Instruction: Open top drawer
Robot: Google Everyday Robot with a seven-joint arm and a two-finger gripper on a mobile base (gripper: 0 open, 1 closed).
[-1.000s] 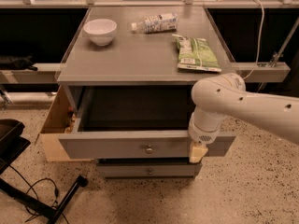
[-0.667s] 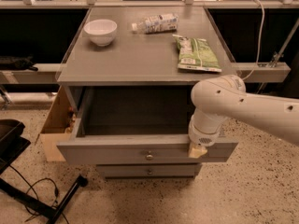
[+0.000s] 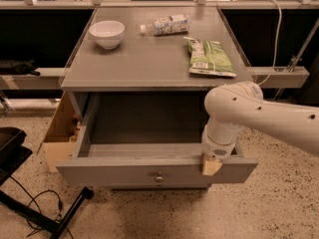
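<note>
My claw (image 3: 212, 164) sits at the top edge of the top drawer's front, right of centre, with one tan pad lying against the outer face of that front; it is clamped on the board. My thick white arm (image 3: 249, 113) comes in from the right and bends down over the drawer's right-hand corner. The top drawer (image 3: 124, 172), a wide grey wooden box with a small round metal knob (image 3: 159, 177) at the centre of its front, stands pulled well out from the cabinet, its grey inner floor and side walls in plain view. Just below its front, a narrow strip of another grey front (image 3: 159, 187) shows. Above, the flat grey bench (image 3: 144, 59) carries a white round ceramic bowl (image 3: 106, 34) at the back left, a small clear plastic bottle with a pale label (image 3: 166, 24) lying on its side at the back centre, and a flat green and white snack packet (image 3: 209, 58) near the right edge, well apart from the bowl. To the left of the cabinet stands an open light brown cardboard box (image 3: 59, 128), and farther left a black stand (image 3: 10, 148) and black cables (image 3: 35, 203) lie on the speckled pale floor (image 3: 279, 203).
</note>
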